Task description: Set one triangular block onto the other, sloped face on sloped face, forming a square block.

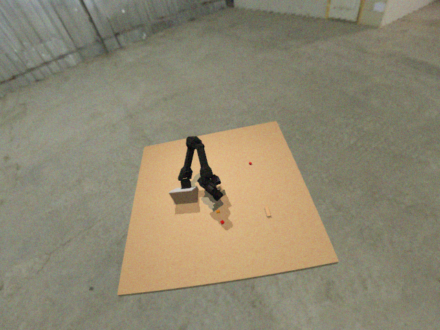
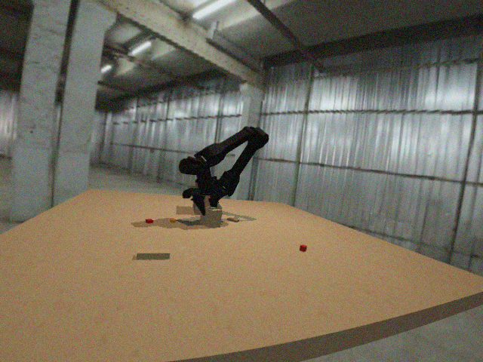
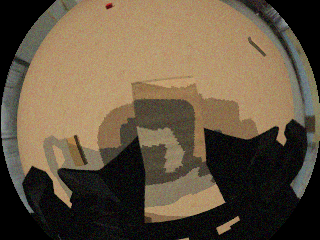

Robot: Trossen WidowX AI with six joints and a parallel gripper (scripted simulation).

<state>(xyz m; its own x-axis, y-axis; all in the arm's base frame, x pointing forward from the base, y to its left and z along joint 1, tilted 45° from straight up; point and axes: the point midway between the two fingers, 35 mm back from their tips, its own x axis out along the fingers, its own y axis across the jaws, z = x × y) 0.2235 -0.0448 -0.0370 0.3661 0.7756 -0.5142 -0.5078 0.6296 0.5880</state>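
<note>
Wrist view: pale block between the jaws

The gripper is closed on a triangular block, low over the table; whether its mate sits beneath the jaws, I cannot tell; a thin slat and a red piece lie well apart from the fingers.

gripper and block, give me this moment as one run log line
gripper: shut on block | release: not yet | red cube: on table, apart
</note>
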